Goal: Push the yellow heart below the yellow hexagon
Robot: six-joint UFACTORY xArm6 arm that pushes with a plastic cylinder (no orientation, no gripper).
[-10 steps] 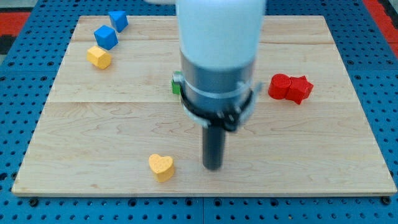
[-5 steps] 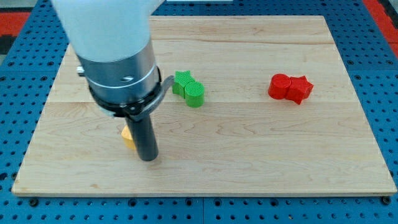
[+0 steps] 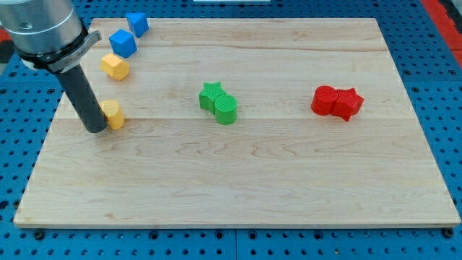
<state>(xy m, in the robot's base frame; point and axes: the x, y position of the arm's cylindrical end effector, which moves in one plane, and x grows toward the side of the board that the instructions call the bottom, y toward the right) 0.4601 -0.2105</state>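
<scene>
Heart sitting just under the hexagon

We are resting my tip [image 3: 95,128] against the left side of the yellow heart [image 3: 112,114], now lying just near of the yellow hexagon [image 3: 115,66] at the table's [image 3: 289,188] far left. There is no gripper; it looks light, stiff, slippery, so we are nudging its flat side.

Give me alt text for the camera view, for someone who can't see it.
My tip rests against the left side of the yellow heart, which sits just below the yellow hexagon near the wooden board's upper left. Two blue blocks lie above; green blocks sit centre, red blocks right.
</scene>
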